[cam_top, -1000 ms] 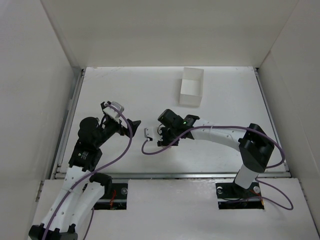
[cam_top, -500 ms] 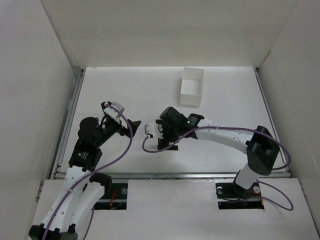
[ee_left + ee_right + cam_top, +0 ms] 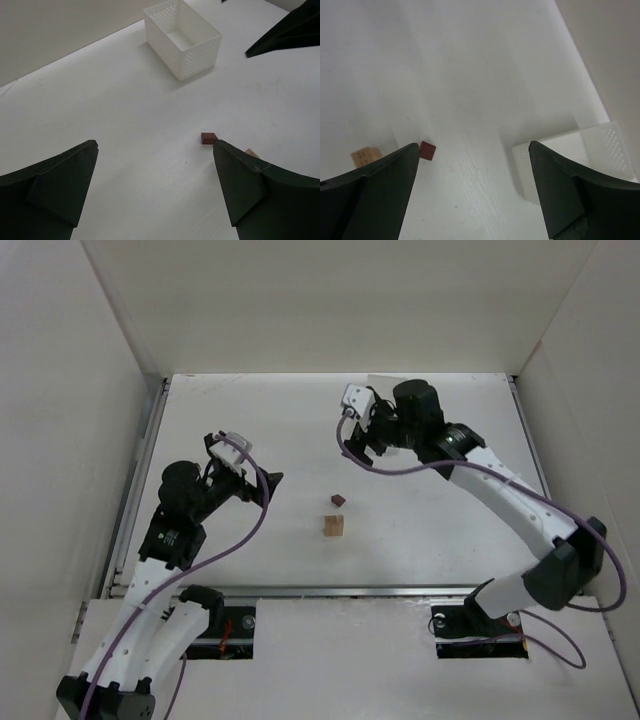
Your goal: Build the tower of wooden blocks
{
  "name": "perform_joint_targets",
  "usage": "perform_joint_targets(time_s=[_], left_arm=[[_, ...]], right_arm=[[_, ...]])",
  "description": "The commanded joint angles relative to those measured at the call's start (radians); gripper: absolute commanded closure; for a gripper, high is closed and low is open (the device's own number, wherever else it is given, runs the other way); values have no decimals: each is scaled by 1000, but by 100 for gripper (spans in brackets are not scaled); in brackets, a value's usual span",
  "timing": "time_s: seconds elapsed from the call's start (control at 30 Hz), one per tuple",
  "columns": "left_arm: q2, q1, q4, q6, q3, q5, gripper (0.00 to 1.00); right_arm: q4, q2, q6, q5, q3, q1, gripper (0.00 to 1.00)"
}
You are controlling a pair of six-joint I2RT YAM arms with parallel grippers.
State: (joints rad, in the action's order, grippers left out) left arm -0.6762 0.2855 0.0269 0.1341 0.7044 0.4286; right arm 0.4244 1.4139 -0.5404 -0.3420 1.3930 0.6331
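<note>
The tan block (image 3: pixel 334 527) sits on the white table (image 3: pixel 450 540) near its middle. The dark reddish-brown block (image 3: pixel 338 499) lies just beyond it, toward the far side, close by but not touching. The 2 are not stacked, so the tower is not yet begun. Both look about cubic and neither shows a long axis, so the approach angle should matter little.

From the blocks outward, the left gripper (image 3: pixel 245 465) hangs to their left, its jaws wide and holding nothing. In its wrist view the dark block (image 3: pixel 208 137) lies just inside the finger on the picture's right, and the tan block (image 3: pixel 251 152) peeks out from behind that finger. The right gripper (image 3: pixel 355 435) is up beyond them, by the white mesh basket (image 3: pixel 575 155), also wide and holding nothing. In its wrist view both blocks sit off to the picture's left.

In the top view the 2 grippers are about equally near. The left one already faces the pair, but the right one is the one at work.
</note>
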Motion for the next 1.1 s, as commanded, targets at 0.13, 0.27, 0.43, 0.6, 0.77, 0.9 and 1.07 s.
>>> perform_joint_targets(time_s=[0.13,0.27,0.43,0.6,0.77,0.9,1.07], left_arm=[[-68,-12,-42,58,113,-34,0],[-105,-25,-51,58,124,-34,0],[-154,-34,-73,58,124,-34,0],[-174,-43,-84,68,124,-34,0],[-183,-43,-93,78,115,-34,0],[-183,-43,-93,78,106,-34,0],[-183,-43,-93,87,96,-34,0]], right_arm=[[135,327,-118,9,58,-62,7],[165,393,-190,-21,78,-72,7],[214,487,-199,-45,124,-63,7],[214,522,-187,-34,124,-27,7],[186,568,-133,-6,86,25,7],[160,593,-99,-18,118,36,7],[171,657,-90,18,164,36,9]])
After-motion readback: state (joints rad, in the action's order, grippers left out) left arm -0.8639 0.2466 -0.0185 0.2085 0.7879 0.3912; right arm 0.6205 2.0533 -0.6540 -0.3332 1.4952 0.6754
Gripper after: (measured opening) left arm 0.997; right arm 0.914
